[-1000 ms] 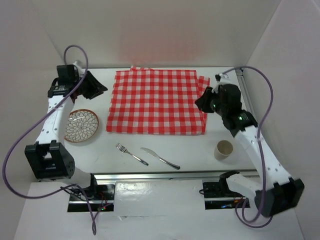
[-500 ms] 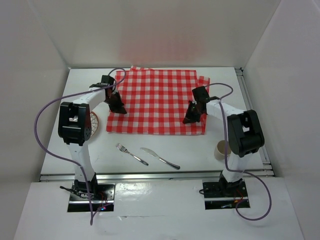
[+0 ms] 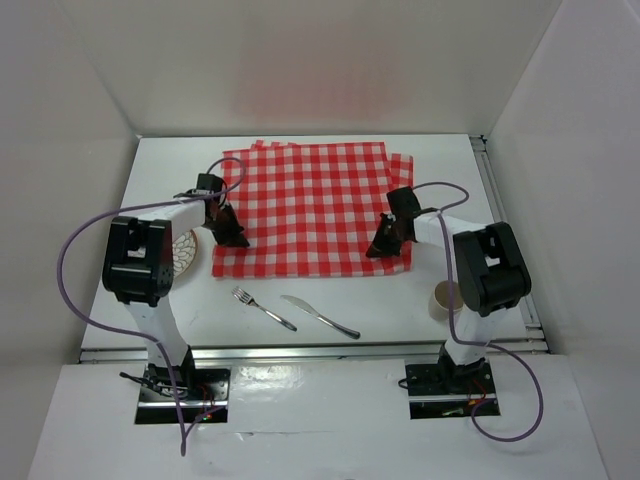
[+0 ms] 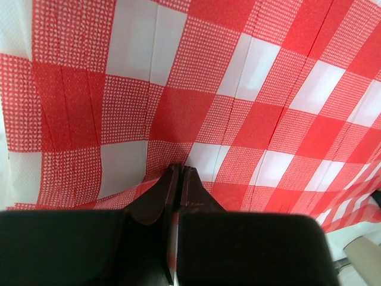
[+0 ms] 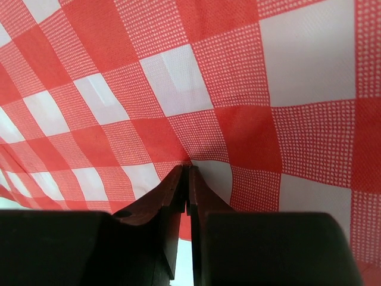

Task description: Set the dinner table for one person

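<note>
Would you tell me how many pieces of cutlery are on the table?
2: a fork in front of the cloth, and a knife just to its right; the cloth could hide more.

I've got a red-and-white checked cloth (image 3: 315, 205) lying slightly askew toward the far edge of the tabletop (image 3: 385, 300), a patterned plate (image 3: 187, 252) near the left edge, a fork (image 3: 263, 308) and knife (image 3: 320, 316) side by side toward the near edge, and a cup (image 3: 447, 298) toward the near right corner

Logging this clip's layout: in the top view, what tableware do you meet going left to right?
plate → fork → knife → cup. The checked cloth, pinched by the left gripper and right gripper, spans the middle; left out.
</note>
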Controlling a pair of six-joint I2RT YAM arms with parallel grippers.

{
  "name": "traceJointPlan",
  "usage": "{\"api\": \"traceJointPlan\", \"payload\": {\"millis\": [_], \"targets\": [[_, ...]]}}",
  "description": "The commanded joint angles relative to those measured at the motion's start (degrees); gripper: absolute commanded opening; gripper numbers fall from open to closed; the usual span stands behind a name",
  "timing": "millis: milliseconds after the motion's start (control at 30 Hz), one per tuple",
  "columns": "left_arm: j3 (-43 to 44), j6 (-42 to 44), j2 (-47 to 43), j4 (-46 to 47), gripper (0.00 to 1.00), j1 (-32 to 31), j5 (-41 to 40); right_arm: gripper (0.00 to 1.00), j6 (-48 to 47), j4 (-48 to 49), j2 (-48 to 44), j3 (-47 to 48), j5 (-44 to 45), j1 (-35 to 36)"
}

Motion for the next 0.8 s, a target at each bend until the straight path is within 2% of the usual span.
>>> {"api": "traceJointPlan", "payload": {"millis": [0,133,467,567,700,733,767], "targets": [[-6.2,0.4,-2.6,-4.0,0.00,-0.3,-2.3,0.17,-0.3,-5.9,-1.5,-5.9,2.7,0.6],[-8.7,1.0,-5.4,-4.0,0.00,-0.3,-3.4,0.17,-0.3,-7.1,-5.3,-7.4,3.3,0.6],[-7.6,1.5,-6.8,-5.8,0.00,-0.3,-5.9,0.17,0.8,-8.7,-10.9,-11.3,3.9,1.3],[-6.4,1.5,-8.9,-7.7,0.00,-0.3,-6.6,0.18,0.3,-11.2,-11.4,-9.0,6.0,1.3],[-1.0,1.0,-12.6,-12.2,0.06,-0.3,-8.2,0.18,-1.9,-15.0,-12.7,-1.5,7.6,1.3],[0.3,1.0,-14.2,-13.0,0.08,-0.3,-8.8,0.18,-2.7,-15.6,-13.3,2.3,7.6,1.3],[1.6,1.0,-15.0,-14.5,0.16,-0.3,-8.8,0.23,-2.7,-16.7,-14.2,4.2,7.6,1.8]]}}
